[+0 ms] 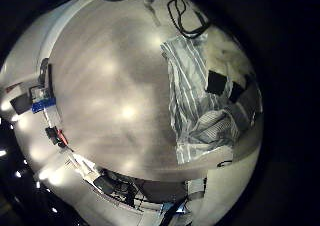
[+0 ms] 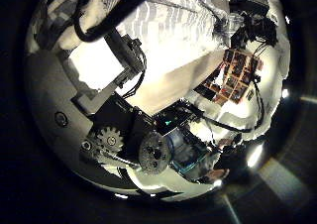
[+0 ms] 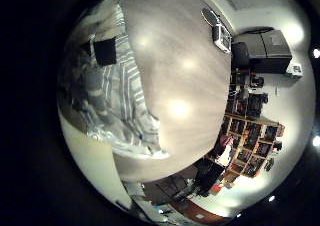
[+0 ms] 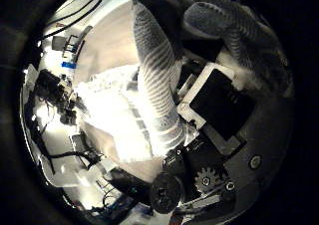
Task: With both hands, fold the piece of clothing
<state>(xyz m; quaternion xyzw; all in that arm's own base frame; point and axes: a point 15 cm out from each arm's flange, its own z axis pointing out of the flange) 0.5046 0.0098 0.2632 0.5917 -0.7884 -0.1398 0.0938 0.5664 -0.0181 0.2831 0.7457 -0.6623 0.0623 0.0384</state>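
A striped garment [image 1: 205, 106] hangs bunched over the table [image 1: 110, 86] in the left little finger side palm view, with finger parts [image 1: 216, 82] dug into it. In the left thumb side palm view the left hand [image 2: 139, 135] has its fingers [image 2: 99, 60] against the striped cloth [image 2: 178, 21]. The right little finger side palm view shows the garment [image 3: 115, 101] crumpled under a finger part [image 3: 103, 52]. In the right thumb side palm view the right hand [image 4: 214, 111] grips a rolled fold of the cloth [image 4: 155, 76], which runs up past its fingers [image 4: 221, 94].
The table top [image 3: 185, 66] stretches away from the garment. Small equipment [image 1: 42, 98] sits at the table's edge. Beyond the table stand a box-like unit [image 3: 262, 51] and shelves [image 3: 245, 136].
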